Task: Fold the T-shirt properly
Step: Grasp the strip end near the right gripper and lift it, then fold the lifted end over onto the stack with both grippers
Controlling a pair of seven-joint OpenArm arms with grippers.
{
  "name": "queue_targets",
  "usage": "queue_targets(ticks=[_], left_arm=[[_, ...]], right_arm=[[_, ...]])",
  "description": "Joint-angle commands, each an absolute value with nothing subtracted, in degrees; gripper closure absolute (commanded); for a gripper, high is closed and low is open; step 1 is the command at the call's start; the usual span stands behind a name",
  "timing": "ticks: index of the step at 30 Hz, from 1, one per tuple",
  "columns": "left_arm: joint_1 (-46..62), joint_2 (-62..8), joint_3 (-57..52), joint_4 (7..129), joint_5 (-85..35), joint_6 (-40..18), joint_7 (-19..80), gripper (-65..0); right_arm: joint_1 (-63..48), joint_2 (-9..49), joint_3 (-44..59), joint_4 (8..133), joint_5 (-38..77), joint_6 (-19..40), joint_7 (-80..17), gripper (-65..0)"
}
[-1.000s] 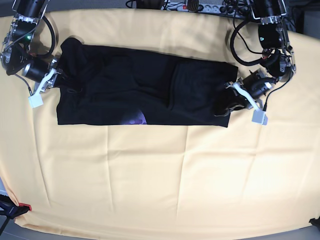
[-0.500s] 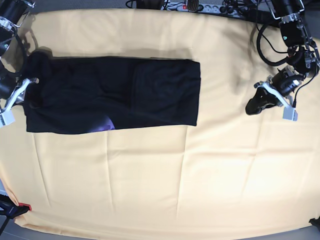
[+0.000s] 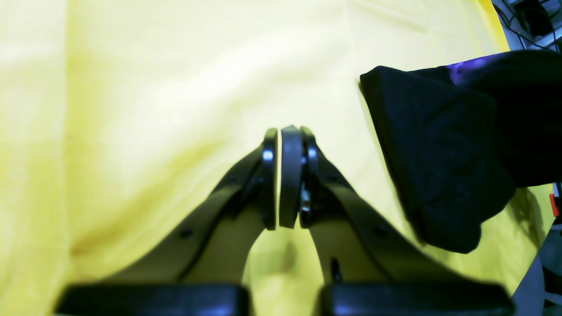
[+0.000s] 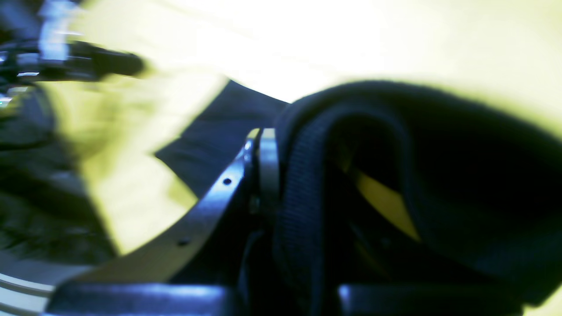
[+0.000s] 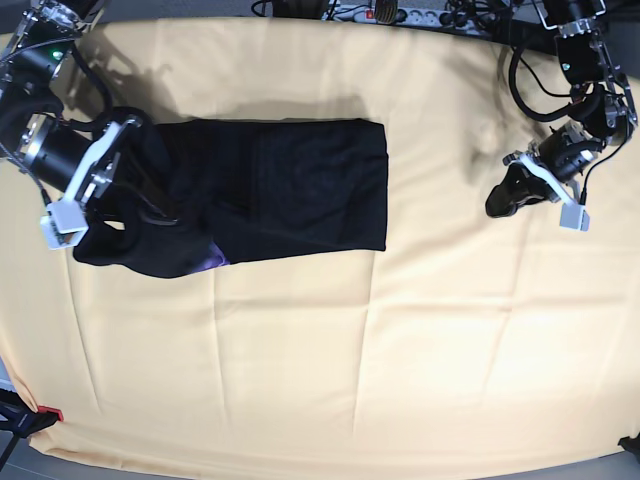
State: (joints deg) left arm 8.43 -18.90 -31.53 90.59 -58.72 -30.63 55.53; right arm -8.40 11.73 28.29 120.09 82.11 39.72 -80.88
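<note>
The black T-shirt (image 5: pixel 290 185) lies as a folded band on the pale yellow tablecloth (image 5: pixel 400 350), with a sliver of purple print at its lower left. My right gripper (image 5: pixel 118 205), on the left of the base view, is shut on the shirt's left end and holds it raised and bunched. In the right wrist view the black fabric (image 4: pixel 439 166) loops over the shut gripper (image 4: pixel 274 131). My left gripper (image 5: pixel 498 203) is shut and empty over bare cloth, well right of the shirt. It also shows shut in the left wrist view (image 3: pixel 285 131), with the shirt (image 3: pixel 439 158) beyond it.
A power strip (image 5: pixel 390 12) and cables lie along the table's far edge. A small red object (image 5: pixel 50 413) sits at the front left edge. The tablecloth has creases across its front half.
My right gripper has lifted the shirt's left end and carried it rightward, bunching that end. The left gripper, let go of the shirt earlier, has stayed almost in place at the right.
</note>
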Motion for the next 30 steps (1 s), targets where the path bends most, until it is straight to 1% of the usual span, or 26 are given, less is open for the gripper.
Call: queue_targets(ticks=[1,4,5,9,11,14,20,21,22,24,25,26,29,30], left_arm=[[7.8,-19.8,-31.9,91.4,-60.4,-31.0,54.5,-3.3],[7.8,-19.8,-31.9,91.4,-60.4,-31.0,54.5,-3.3],[7.8,-19.8,-31.9,91.4,-60.4,-31.0,54.5,-3.3],[7.8,-19.8,-31.9,91.4,-60.3,-31.0,54.5,-3.3],[7.8,-19.8,-31.9,91.4,-60.4,-31.0,54.5,-3.3],[7.8,-19.8,-31.9,91.4,-60.6,-31.0,54.5,-3.3],[7.8,-19.8,-31.9,91.4,-61.2,-31.0,54.9,-3.3],[7.7,-19.9,-31.9,91.4,-61.5,-31.1,55.5,-3.3],[7.8,-19.9,-31.9,91.4,-62.8,-31.6,56.1,-3.3],[7.7,-19.9,-31.9,91.4,-65.8,-33.3,57.6,-4.4],[7.7,-19.9,-31.9,91.4,-67.2,-34.4,58.3,-6.4],[7.7,-20.0,-31.9,91.4,-68.9,-35.3,59.2,-9.6],[7.7,-20.4,-31.9,91.4,-76.0,-37.2,64.5,-21.2],[7.7,-20.6,-31.9,91.4,-79.3,-38.2,66.9,-23.8]], right_arm=[[-7.7,11.0,26.5,120.9,84.0,40.0,-79.5,0.0],[-7.7,7.1,20.1,120.9,82.9,40.0,-78.1,0.0],[-7.6,6.0,18.1,120.9,80.9,40.0,-76.7,0.0],[-7.6,3.2,10.8,120.7,64.8,40.0,-66.6,0.0],[-7.6,2.6,7.0,120.5,57.6,40.0,-61.6,0.0],[-7.6,2.5,0.9,119.5,50.9,40.0,-55.9,0.0],[-5.0,2.5,-9.2,115.0,42.6,40.0,-51.7,-0.7],[-4.3,2.5,-10.5,114.2,42.5,40.0,-51.0,-6.4],[-3.5,2.5,-11.8,113.6,42.5,40.0,-50.2,-15.7],[-1.5,2.5,-14.4,113.3,42.5,40.0,-49.6,-37.4],[-0.3,2.5,-15.6,113.3,42.6,40.0,-49.4,-44.4],[0.9,2.3,-16.9,113.3,42.6,40.0,-49.4,-47.4],[4.5,0.7,-19.3,113.3,41.8,40.0,-49.2,-47.8],[5.9,0.5,-19.6,113.3,41.5,40.0,-49.3,-47.8]])
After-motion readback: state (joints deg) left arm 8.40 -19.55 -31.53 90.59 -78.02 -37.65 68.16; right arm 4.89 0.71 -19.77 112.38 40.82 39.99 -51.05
